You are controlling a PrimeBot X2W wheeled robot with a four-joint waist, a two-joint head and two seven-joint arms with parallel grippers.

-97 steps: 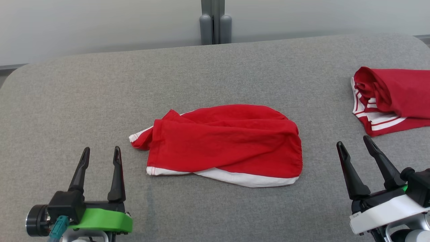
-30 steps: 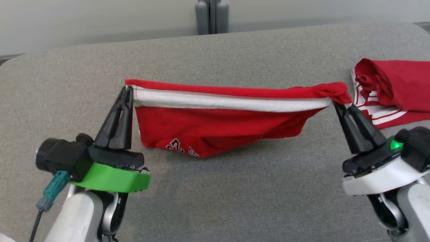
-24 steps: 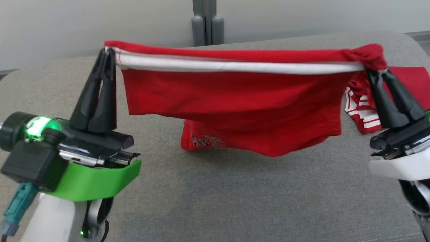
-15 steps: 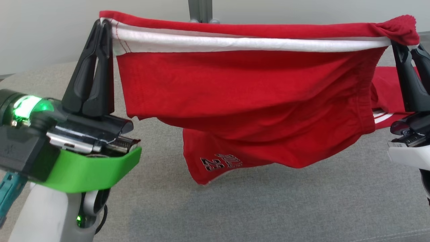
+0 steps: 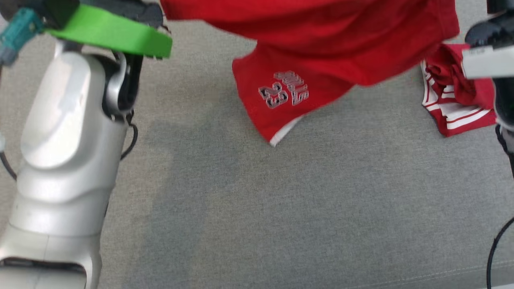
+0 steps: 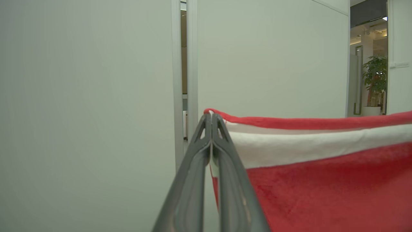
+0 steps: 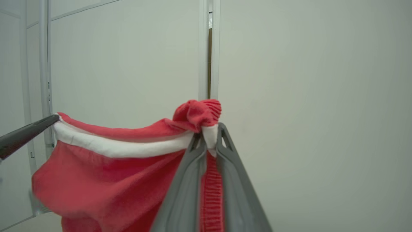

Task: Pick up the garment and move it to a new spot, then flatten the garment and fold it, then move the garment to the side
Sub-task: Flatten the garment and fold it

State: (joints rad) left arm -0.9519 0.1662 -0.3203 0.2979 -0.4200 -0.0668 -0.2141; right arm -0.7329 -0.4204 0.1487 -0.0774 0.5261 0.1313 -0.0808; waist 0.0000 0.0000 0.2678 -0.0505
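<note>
You saw the garment (image 5: 321, 44) lifted higher than before, its numbered corner hanging over the grey surface (image 5: 281, 208) | left gripper (image 6: 211, 118) and right gripper (image 7: 210, 131) each clamped a top corner | second red garment (image 5: 453, 100) lay right | pale wall panels (image 6: 96, 96) behind

Both arms are raised, left hand (image 6: 211, 129) and right hand (image 7: 210, 132) each clamped on the garment (image 6: 322, 183).

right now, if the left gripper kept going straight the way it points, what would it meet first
Past the red shorts hem pinched in its jaws, the left gripper points at the pale wall panel, just right of the vertical seam. The way looks free, though depth is unclear.
</note>
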